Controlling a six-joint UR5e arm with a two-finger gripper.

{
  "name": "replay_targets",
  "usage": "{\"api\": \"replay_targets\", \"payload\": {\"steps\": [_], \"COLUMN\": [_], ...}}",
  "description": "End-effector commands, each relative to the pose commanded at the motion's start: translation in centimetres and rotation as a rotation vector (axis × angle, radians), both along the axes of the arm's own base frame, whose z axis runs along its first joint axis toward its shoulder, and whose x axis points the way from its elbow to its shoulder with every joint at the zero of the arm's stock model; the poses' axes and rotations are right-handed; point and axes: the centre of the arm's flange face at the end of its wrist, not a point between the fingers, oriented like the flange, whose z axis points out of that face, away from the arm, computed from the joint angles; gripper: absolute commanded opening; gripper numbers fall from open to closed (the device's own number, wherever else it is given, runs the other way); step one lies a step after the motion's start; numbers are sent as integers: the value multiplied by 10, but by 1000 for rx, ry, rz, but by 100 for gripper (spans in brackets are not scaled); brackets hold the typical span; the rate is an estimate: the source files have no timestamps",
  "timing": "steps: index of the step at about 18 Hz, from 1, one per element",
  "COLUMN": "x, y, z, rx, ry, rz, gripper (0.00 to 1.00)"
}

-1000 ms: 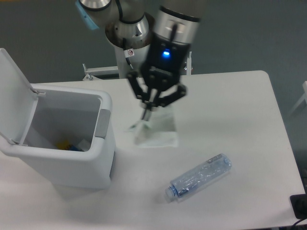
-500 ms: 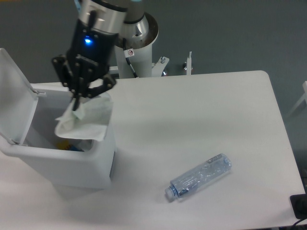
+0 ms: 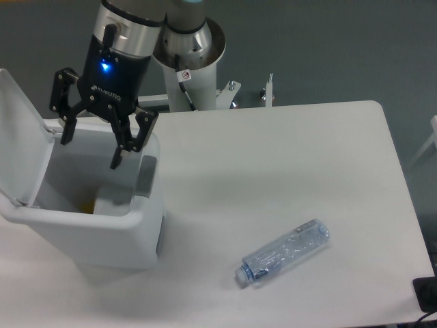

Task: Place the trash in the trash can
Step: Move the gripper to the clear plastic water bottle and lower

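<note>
My gripper [image 3: 91,152] hangs open over the mouth of the trash can [image 3: 102,239], with nothing between its fingers. The can is a white bin at the table's left; its flip lid [image 3: 17,137] stands open at the far left and a grey latch panel [image 3: 145,176] sits on its right rim. Inside, against the right wall, lies a pale sheet that looks like the plastic wrapper [image 3: 113,200]. A clear bluish water bottle [image 3: 283,253] with a pale cap lies on its side on the table, front right of the can.
The arm's base pedestal [image 3: 194,55] stands behind the table's back edge. Small metal brackets [image 3: 270,92] sit on that edge. A dark object [image 3: 427,294] shows at the bottom right corner, past the table.
The gripper carried the wrapper from the table's middle leftward over the can, then opened. The wrapper has left the fingers and dropped into the bin. The bottle has not moved.
</note>
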Motion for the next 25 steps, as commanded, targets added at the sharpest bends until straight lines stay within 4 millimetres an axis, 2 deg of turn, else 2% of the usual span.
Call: {"api": "replay_targets", "payload": {"steps": [1,2,5,6,12,17,19,25], "x": [-16,-49,-95,-117,-191,-211,-220,-228], "y": [0,-5,-12,-11,-9,-8,-7,-3], "z": [-1,-9,-21,-35,-93,-134,-160,-209], "rx": [5,-4,-22,-39,-191,-390,-443,-569], "ry": [14,30,62,65,80,88,108,143], "rz": [22,76,129,130,127,-2,-52,-156], "gripper": [96,99,99,100,100,100,100,100]}}
